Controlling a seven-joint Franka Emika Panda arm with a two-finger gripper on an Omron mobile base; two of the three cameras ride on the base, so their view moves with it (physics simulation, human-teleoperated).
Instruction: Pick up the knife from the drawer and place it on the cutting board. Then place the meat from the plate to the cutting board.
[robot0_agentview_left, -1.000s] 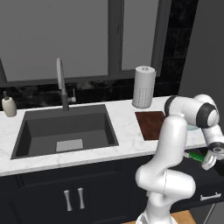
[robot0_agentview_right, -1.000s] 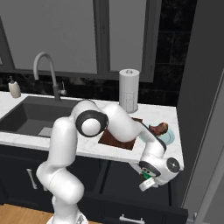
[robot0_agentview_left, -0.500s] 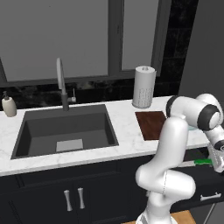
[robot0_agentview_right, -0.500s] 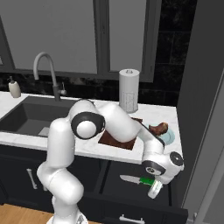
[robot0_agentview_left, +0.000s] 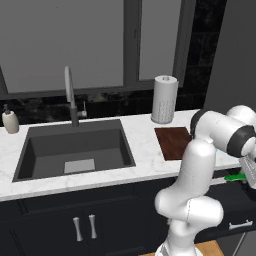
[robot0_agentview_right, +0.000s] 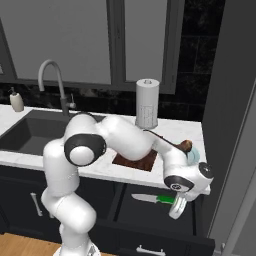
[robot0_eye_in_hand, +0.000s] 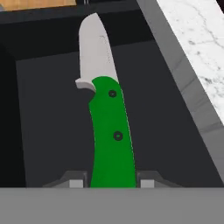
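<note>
The white arm is reaching down low to its right, its gripper clamping both fingers on the knife handle.

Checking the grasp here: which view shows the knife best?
The hand view: the knife lies whole, its green handle between the gripper fingertips, over the drawer. The right base view shows it small; the left base view shows a green sliver.
</note>
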